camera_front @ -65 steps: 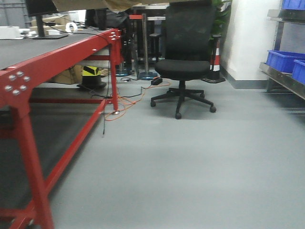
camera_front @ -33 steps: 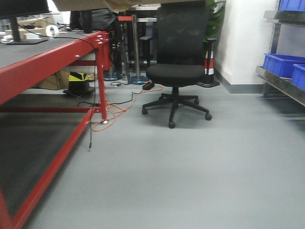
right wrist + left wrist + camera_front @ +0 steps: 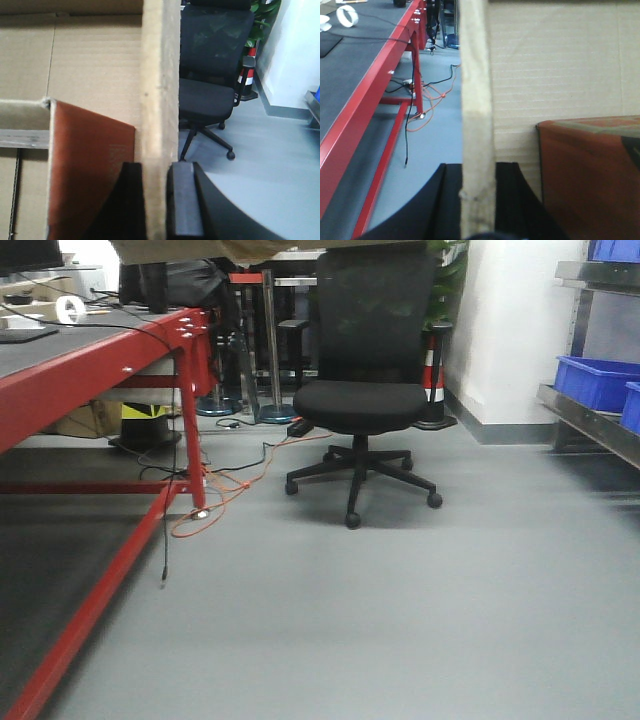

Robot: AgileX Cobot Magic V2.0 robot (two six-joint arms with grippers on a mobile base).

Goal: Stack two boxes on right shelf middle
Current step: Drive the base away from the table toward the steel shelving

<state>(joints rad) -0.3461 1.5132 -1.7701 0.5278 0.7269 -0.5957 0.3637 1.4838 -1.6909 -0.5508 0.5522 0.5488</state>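
Note:
A tan cardboard box is held between both grippers. My left gripper [image 3: 478, 200] is shut on the box's left wall [image 3: 476, 100]. My right gripper [image 3: 155, 200] is shut on its right wall [image 3: 160, 75]. A red-brown box lies inside it, seen in the left wrist view [image 3: 590, 180] and the right wrist view [image 3: 90, 170]. The cardboard box's underside shows at the top edge of the front view [image 3: 200, 248]. The metal shelf [image 3: 590, 410] stands at the far right, with blue bins [image 3: 595, 380] on it.
A black office chair [image 3: 360, 400] stands ahead in the middle of the grey floor. A red-framed workbench [image 3: 90, 370] runs along the left, with orange and black cables [image 3: 215, 495] on the floor by its leg. A white wall corner [image 3: 500, 330] is behind the chair.
The view has moved forward: the chair is closer, and the workbench and chair have slid to the left. The shelf stays at the right edge.

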